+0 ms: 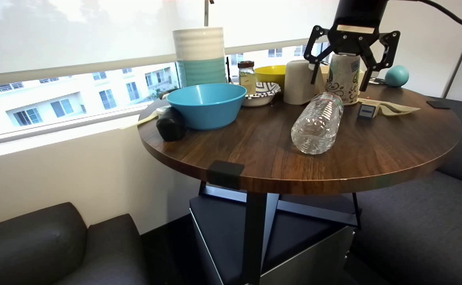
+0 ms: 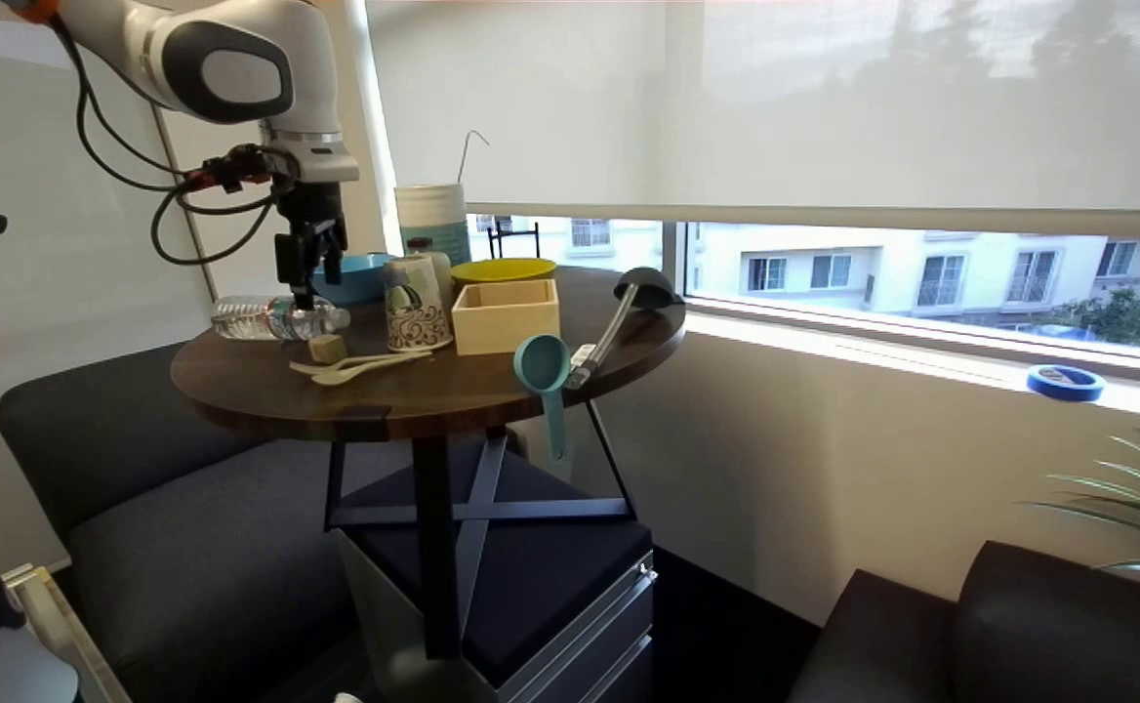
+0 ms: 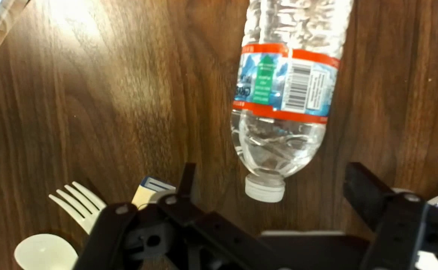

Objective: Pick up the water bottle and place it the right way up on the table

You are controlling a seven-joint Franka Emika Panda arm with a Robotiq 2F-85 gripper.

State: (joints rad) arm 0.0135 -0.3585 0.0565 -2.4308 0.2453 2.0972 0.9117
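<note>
In an exterior view the hand [image 1: 339, 82] is hanging wide and empty over the far end of the water bottle [image 1: 319, 123], lying on its side on the worktop [image 1: 266, 144]. In an exterior view the cap [image 2: 340, 319] is pointing past the hand. In the wrist view the bottle's long axis is aiming cap-first between the spread fingers [image 3: 367, 197].

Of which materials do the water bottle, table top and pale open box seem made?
Water bottle: clear glossy plastic, most likely; see-through ribbed walls catch highlights.
Table top: wood or printed laminate, slight sheen; brown grain shows.
Open box: probably unpainted wood, matt; plain tan sides.
</note>
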